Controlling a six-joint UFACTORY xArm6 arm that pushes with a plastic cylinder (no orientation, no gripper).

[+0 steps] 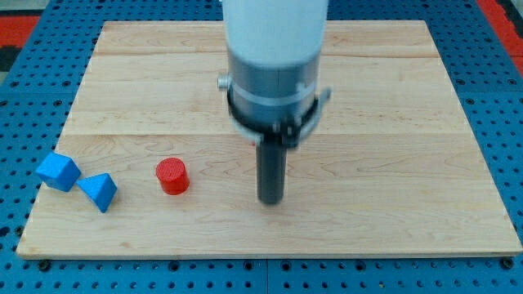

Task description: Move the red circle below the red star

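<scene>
A red circle block (172, 175) lies on the wooden board at the lower left. My tip (270, 200) rests on the board to the right of the red circle, well apart from it. No red star shows in the view; the arm's white and grey body (275, 57) covers the upper middle of the board and may hide things behind it.
A blue cube (58, 171) and a blue triangular block (100, 192) lie close together near the board's left edge (49, 180), left of the red circle. The wooden board sits on a blue perforated table (24, 98).
</scene>
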